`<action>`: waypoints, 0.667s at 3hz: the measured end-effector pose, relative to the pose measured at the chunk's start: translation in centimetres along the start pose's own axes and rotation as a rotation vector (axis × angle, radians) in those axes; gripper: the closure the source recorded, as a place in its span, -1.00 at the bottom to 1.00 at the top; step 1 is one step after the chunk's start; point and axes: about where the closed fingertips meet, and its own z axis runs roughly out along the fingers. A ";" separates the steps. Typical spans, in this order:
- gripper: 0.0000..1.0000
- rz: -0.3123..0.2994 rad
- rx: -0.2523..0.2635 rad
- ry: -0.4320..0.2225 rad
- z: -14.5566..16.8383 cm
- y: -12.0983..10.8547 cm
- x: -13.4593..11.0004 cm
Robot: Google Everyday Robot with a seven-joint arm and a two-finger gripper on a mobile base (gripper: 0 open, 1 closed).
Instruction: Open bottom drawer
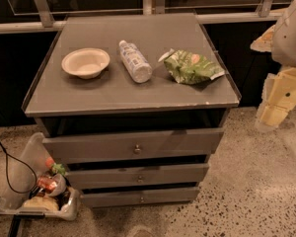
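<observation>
The slim grey wooden bottom drawer (140,197) sat lowest in the cabinet, just above the floor. Its front looked pushed in, with one small round metal knob (141,199) at centre. Three drawer fronts in total, one knob each: mid-width grey drawer front (138,176) directly above, tallest grey drawer front (133,144) on top.

Three items lay on the grey counter (64,100):
- one empty white paper bowl (85,62), left
- one clear plastic bottle (134,60) on its side, middle
- one green crinkled snack bag (190,67), right

All three lay apart from each other and back from the front edge.

One clear plastic bin (27,164) leaned at the cabinet's lower left corner, holding mixed packets. A black cable (5,172) looped beside it. The speckled floor (246,191) in front and to the right was open.

The pale yellow-white claw (274,110) hung off the counter's right edge, well apart from the drawers. It was open.
</observation>
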 end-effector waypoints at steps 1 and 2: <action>-1.00 0.000 0.000 0.000 0.0 0.0 0.0; -1.00 -0.002 -0.001 -0.017 1.2 0.7 0.6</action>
